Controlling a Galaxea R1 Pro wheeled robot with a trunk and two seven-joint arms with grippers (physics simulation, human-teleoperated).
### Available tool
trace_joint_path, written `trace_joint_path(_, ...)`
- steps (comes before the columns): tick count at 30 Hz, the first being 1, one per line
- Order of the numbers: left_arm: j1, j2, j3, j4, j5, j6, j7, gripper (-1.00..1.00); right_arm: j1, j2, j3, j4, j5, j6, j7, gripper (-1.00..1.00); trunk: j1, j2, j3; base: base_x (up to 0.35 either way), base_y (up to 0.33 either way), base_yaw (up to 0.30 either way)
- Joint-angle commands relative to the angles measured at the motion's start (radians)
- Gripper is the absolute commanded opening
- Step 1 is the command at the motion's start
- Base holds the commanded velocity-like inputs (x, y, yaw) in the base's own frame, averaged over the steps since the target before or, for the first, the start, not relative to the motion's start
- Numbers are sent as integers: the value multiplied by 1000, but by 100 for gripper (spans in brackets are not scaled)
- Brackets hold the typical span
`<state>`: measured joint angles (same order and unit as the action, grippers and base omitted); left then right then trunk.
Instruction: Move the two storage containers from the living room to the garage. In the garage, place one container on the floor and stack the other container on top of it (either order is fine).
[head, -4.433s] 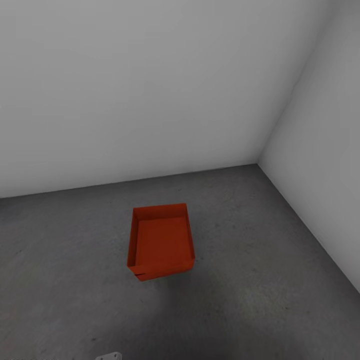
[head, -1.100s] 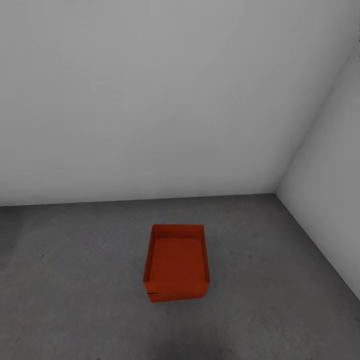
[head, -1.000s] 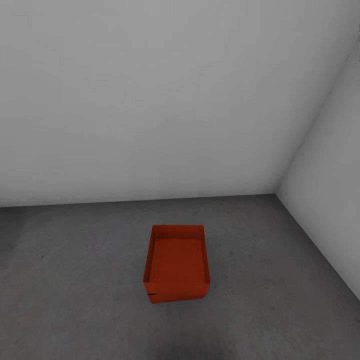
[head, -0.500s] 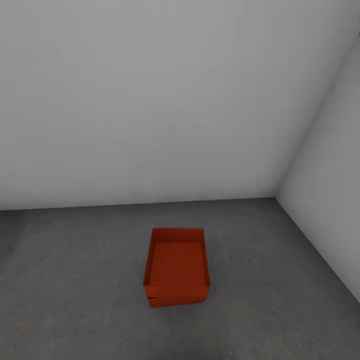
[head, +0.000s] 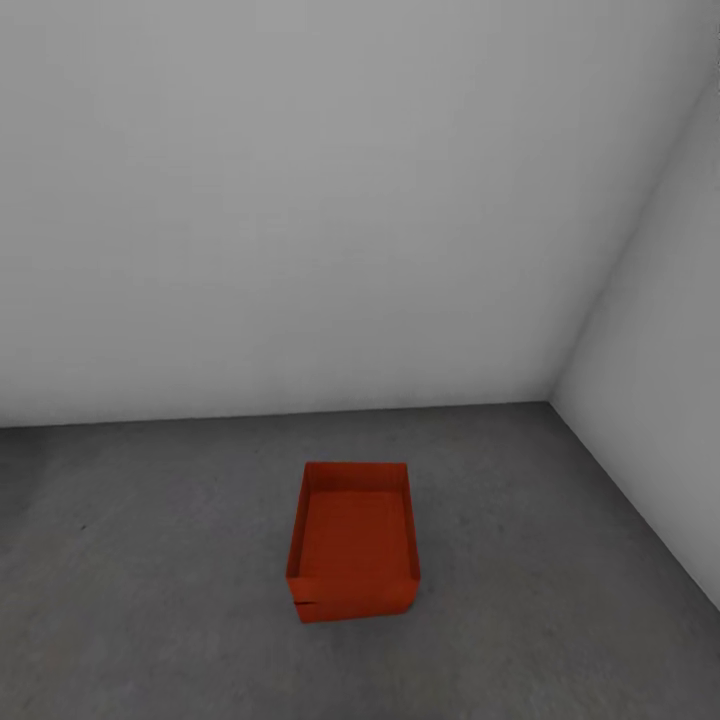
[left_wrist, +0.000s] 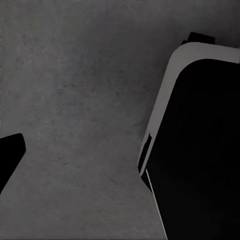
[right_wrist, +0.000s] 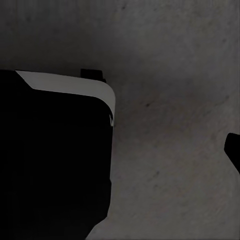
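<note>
2 stacked storage containers (head: 352, 545) on garage floor (head: 150, 560)

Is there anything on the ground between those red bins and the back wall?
No. In the head view, only bare grey floor separates the stacked bins from the wall.

From the left wrist we see our base (left_wrist: 200, 150): a black slab with a rounded pale-grey rim, a small black tab at its twelve o'clock; from the right wrist, the same black body (right_wrist: 50, 165), grey-edged.
</note>
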<state>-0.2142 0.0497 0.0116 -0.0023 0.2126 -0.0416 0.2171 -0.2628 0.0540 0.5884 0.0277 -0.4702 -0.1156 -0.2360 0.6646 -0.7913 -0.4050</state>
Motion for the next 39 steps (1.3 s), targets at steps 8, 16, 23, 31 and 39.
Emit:
trace_joint_path(8,-1,7,2,1,8,-3,1,100,10,1,8,3,-6,-7,-2,100,0,-1,12,0,0,0)
trace_joint_path(16,-1,10,2,1,9,-3,1,100,15,1,8,3,-4,-13,-2,100,0,-1,24,0,0,0)
trace_joint_path(23,-1,10,2,1,9,-3,1,100,16,1,8,3,-4,-13,-2,100,0,-1,35,0,0,0)
trace_joint_path(31,-1,10,2,2,10,-3,1,100,22,0,8,3,-4,-13,-2,100,0,-1,48,0,0,0)
trace_joint_path(39,-1,10,2,2,10,-3,1,100,29,0,8,3,-4,-13,-2,100,0,-1,60,0,0,0)
